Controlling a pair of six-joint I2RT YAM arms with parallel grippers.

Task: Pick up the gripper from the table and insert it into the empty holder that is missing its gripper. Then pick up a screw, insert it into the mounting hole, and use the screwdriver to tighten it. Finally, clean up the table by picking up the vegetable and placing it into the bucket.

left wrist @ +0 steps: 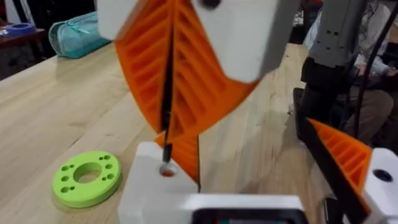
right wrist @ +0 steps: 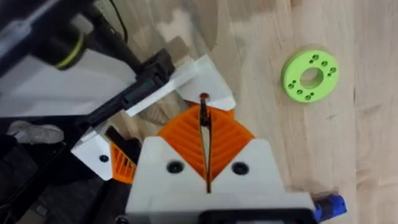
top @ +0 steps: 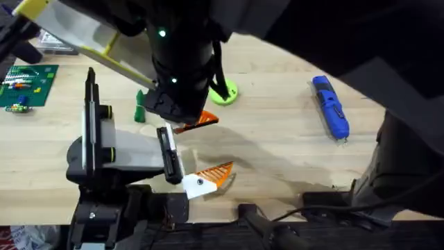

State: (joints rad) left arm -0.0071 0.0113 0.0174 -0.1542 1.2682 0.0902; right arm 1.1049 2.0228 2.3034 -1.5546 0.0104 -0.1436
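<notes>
Screw and mounting hole meet at the white block base of the gripper piece, whose orange ribbed wedge rises behind the block in the left wrist view. The right gripper reaches across from above, its fingers clenched on the thin dark screw, orange pads pressed together around it, and the screw's tip sits in or just at the hole; how deep it goes cannot be told. From the right wrist view the same white base lies directly beyond the fingertips, at one end of the holder, the narrow black bracket across the front of the pale grey gripper body. That body belongs to the left arm, lying low over the tabletop. The left gripper has its fingers released and spread wide, grasping nothing: the gripper piece on one side, a second orange finger with a white base on the other. In the overhead view the right arm shows large and dark above the holder. The vegetable lies on the tabletop just beyond the grey body, beside the right arm. The screwdriver lies well apart to the right. A lime-green ring rests near the right gripper, and a green circuit board sits at the far left.
</notes>
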